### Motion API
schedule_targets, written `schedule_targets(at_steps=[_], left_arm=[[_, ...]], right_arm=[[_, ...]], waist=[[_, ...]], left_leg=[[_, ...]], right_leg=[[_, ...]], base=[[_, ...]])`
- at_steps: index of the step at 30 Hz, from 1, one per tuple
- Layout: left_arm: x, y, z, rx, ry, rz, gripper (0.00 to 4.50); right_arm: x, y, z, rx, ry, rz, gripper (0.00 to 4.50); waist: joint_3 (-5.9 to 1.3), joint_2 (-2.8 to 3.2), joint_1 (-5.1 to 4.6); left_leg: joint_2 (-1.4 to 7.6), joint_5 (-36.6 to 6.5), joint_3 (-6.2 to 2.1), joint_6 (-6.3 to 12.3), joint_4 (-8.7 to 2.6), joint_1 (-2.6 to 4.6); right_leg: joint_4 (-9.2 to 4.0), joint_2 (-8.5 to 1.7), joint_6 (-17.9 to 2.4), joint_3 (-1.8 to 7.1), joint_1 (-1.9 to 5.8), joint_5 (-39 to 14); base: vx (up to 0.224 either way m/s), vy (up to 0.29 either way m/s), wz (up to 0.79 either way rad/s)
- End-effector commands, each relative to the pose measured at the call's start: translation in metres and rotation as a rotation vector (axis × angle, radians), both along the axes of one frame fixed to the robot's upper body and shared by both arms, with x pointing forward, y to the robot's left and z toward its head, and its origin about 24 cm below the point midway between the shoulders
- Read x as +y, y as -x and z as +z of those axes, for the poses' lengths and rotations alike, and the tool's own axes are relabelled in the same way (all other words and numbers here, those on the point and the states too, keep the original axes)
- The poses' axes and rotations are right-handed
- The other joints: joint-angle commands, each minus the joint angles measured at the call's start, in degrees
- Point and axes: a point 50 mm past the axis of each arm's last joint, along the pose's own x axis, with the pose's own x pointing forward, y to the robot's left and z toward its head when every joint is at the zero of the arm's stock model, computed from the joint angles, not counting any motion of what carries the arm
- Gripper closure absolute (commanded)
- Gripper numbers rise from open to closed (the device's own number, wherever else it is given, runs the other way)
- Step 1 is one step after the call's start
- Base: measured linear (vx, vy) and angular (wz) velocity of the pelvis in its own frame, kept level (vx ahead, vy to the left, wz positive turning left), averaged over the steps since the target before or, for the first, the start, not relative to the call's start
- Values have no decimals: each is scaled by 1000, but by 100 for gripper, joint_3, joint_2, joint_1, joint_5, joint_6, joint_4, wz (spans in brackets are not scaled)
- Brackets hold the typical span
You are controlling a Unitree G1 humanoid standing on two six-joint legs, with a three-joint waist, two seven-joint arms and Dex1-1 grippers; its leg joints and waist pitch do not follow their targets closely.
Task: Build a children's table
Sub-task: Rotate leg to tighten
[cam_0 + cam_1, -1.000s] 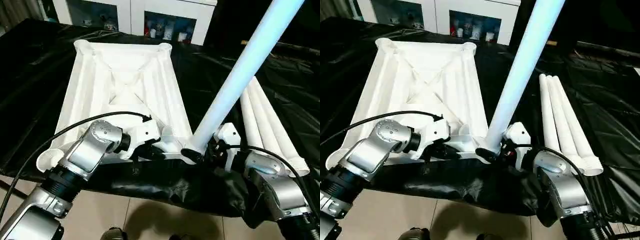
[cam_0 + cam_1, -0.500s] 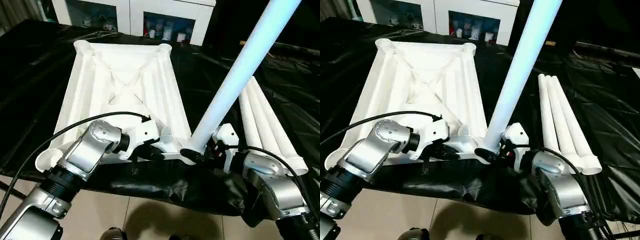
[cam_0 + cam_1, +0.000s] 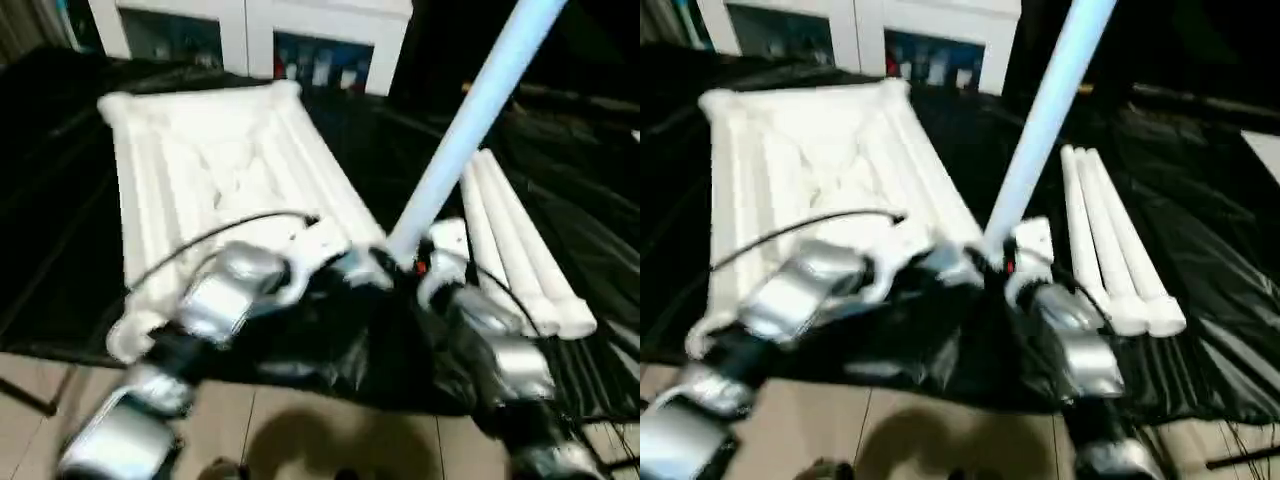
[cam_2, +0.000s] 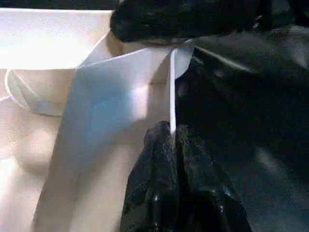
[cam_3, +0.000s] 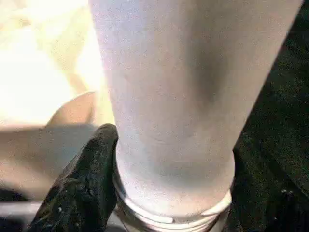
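One leg (image 5: 169, 96), threaded end perhaps unseated.

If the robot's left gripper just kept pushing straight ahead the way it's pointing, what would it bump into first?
Probably the table top itself. In its wrist view the left gripper is shut on a thin white edge of that top, and straight ahead lies more white plastic, then a black finger across the way. Depth there is hard to judge.

The left gripper (image 4: 173, 137) pinches a thin white rib (image 4: 172, 92) of the tabletop (image 4: 53, 43). Black sheeting (image 4: 251, 121) lies beside it.
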Motion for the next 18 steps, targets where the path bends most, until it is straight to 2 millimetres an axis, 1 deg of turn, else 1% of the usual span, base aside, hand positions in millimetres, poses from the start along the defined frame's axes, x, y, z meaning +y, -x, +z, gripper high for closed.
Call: schedule_targets(at_steps=[1,2,3,5,6,7,8,9,11,12,13,14,15,16,17,18], left_arm=[[-20,2,-8,28,30,30,450],[-21,2,-8,27,29,33,450],[-26,1,-9,20,25,48,450],[-29,1,-10,17,22,47,450],[-30,1,-10,15,18,41,450],[-30,1,-10,14,14,37,450],[-30,1,-10,12,10,33,450],[-30,1,-10,12,10,33,450],[-27,0,-9,9,1,25,450],[-24,0,-9,7,-6,19,450],[-24,0,-9,7,-6,19,450],[-18,1,-8,1,-15,-8,450],[-18,1,-8,0,-16,-10,450],[-14,1,-8,6,-21,-20,450],[-10,2,-8,5,-27,-37,450],[-10,2,-8,5,-27,-37,450]], right_arm=[[0,3,-27,135,15,-98,176],[1,2,-27,135,14,-99,176],[8,-2,-27,135,12,-104,176],[12,-4,-25,121,20,-96,176],[16,-5,-23,108,17,-81,176],[17,-6,-21,102,6,-70,176],[20,-6,-19,94,-28,-43,141],[20,-6,-19,94,-30,-42,141],[21,-6,-14,71,-66,1,106],[21,-5,-11,55,-77,29,103],[21,-5,-11,55,-77,29,97],[18,-4,-7,25,-62,55,85],[18,-4,-6,23,-61,57,63],[15,-3,-4,7,-55,72,63],[12,-2,-2,-7,-50,92,63],[12,-2,-2,-7,-50,92,63]], waist=[[-299,23,16],[-299,26,9],[-304,21,9],[-305,19,15],[-301,12,15],[-305,11,18],[-299,6,22],[-289,13,22],[-287,16,20],[-281,12,26],[-281,12,26],[-293,16,23],[-300,6,19],[-297,15,19],[-305,10,20],[-321,18,13]], left_leg=[[277,-1016,-142,10,-427,127],[274,-988,-143,21,-429,116],[270,-951,-146,48,-429,113],[267,-887,-148,90,-426,101],[263,-816,-142,162,-426,95],[259,-816,-139,190,-420,93],[269,-828,-141,221,-425,92],[276,-889,-145,236,-434,96],[280,-955,-143,236,-437,103],[283,-1020,-152,244,-446,92],[283,-1020,-152,244,-446,92],[287,-964,-159,251,-449,81],[284,-868,-151,283,-441,77],[285,-833,-150,298,-443,79],[287,-777,-151,316,-439,74],[288,-593,-145,395,-427,64]], right_leg=[[-523,-492,-1049,304,192,-1190],[-516,-487,-1049,304,188,-1113],[-508,-473,-1035,293,195,-955],[-494,-477,-1031,294,207,-817],[-483,-468,-1051,290,208,-644],[-481,-470,-1054,292,214,-613],[-485,-480,-1062,291,215,-619],[-495,-480,-1064,289,208,-707],[-506,-478,-1063,289,199,-789],[-523,-488,-1040,289,206,-921],[-523,-488,-1040,289,206,-921],[-520,-495,-1033,289,214,-897],[-502,-490,-1051,293,216,-747],[-500,-491,-1079,290,215,-692],[-487,-491,-1096,289,226,-604],[-456,-490,-1178,288,237,-287]], base=[[0,0,0],[0,0,0],[0,0,0],[0,0,0],[0,0,0],[0,0,0],[0,0,0],[0,0,0],[0,0,0],[0,0,0],[0,0,0],[0,0,0],[0,0,0],[0,0,0],[0,0,0],[0,0,0]])
